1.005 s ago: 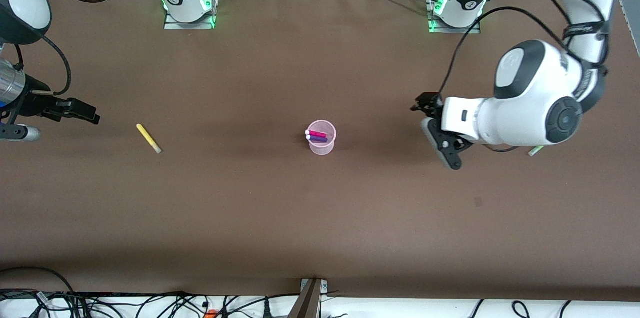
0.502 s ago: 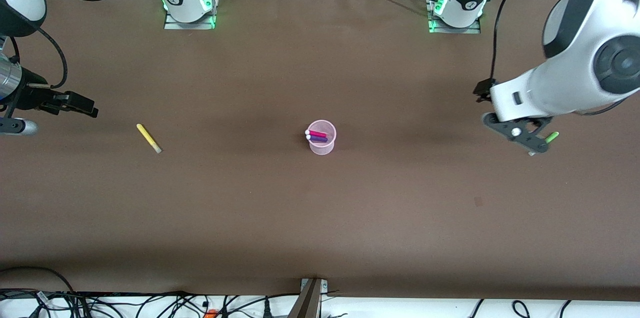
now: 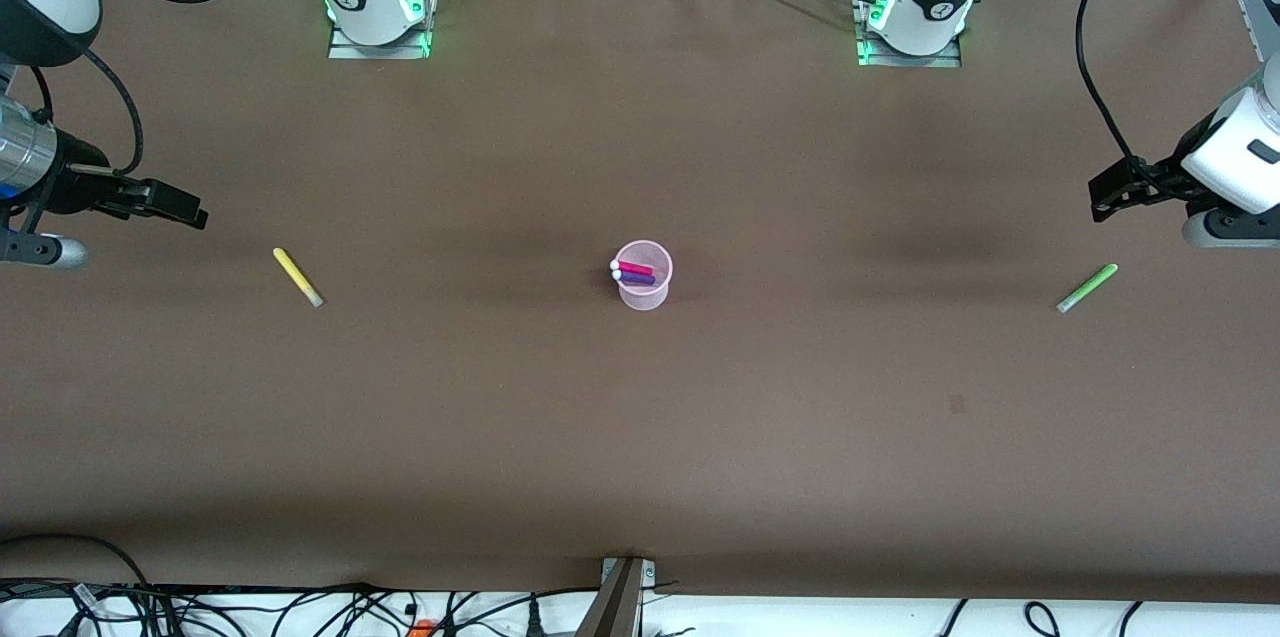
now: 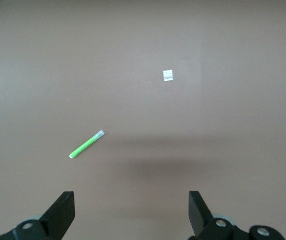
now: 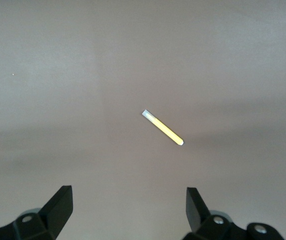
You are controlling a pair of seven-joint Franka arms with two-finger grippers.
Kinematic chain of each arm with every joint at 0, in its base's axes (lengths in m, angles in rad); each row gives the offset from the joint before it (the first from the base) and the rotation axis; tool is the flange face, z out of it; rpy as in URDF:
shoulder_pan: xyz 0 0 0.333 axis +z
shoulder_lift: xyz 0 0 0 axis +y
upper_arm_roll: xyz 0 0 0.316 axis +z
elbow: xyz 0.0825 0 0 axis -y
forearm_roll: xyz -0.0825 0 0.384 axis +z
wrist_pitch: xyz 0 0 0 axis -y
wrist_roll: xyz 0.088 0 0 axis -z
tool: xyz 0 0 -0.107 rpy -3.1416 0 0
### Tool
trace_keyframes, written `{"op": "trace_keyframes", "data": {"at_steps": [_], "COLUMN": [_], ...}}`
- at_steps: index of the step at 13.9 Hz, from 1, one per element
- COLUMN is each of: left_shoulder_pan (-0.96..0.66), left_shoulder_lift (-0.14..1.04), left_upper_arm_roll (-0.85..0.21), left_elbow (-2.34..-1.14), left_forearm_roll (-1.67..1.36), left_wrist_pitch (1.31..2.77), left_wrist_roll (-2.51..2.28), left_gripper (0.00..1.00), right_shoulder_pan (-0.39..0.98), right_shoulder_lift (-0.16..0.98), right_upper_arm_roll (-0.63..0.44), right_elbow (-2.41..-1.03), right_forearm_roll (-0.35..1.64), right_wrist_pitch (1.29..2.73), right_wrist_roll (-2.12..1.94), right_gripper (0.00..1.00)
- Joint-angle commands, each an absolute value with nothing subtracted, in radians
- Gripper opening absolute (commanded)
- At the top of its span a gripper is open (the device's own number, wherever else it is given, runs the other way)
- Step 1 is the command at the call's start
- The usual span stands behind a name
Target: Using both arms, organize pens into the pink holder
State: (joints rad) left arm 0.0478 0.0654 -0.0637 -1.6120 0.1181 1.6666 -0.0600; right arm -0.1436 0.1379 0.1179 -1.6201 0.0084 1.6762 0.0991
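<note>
Two pens already sit in the pink holder (image 3: 643, 274) in the middle of the table (image 3: 640, 437): the magenta pen (image 3: 633, 267) and the dark purple pen (image 3: 634, 278) lie side by side across its mouth, their pale tips pointing toward the right arm's end of the table. The holder stands upright.

The other two pens lie flat on the table, well apart from the holder, one toward each end. The yellow pen (image 3: 297, 277) is toward the right arm's end, lying at a slant with its pale tip at the end nearer the front camera. In the right wrist view the yellow pen (image 5: 163, 128) lies on bare table ahead of the fingers. The light green pen (image 3: 1087, 288) is toward the left arm's end, also slanted, its pale tip likewise at the end nearer the front camera. The left wrist view shows the green pen (image 4: 86, 144), and a small white mark (image 4: 168, 75) on the table surface past it.

The right gripper (image 3: 160, 203) hangs in the air over the table's edge at its own end, beside the yellow pen but apart from it, jaws spread wide and holding nothing. The left gripper (image 3: 1125, 187) hangs over the table near the green pen, not touching it, jaws also spread wide and holding nothing.
</note>
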Motion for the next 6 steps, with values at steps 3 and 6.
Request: {"op": "trace_keyframes", "data": {"at_steps": [3,6], "left_shoulder_pan": [0.052,0.051], "left_shoulder_lift": [-0.012,-0.002], "left_upper_arm_roll": [-0.066,-0.074], "left_elbow": [-1.68,-1.648], "left_forearm_roll": [0.097,0.078], "left_wrist_pitch": [1.629,1.589], "left_wrist_roll": [-0.083,-0.081], "left_gripper": [1.0,1.0], "right_shoulder_pan": [-0.141,-0.141], "right_shoulder_lift": [0.135,0.137], "right_upper_arm_roll": [0.12,0.12], "right_elbow": [-1.594,-1.594], "right_forearm_roll": [0.015,0.015], "right_wrist_pitch": [1.652,1.652], "right_wrist_roll": [0.121,0.124], "right_gripper": [1.0,1.0]}}
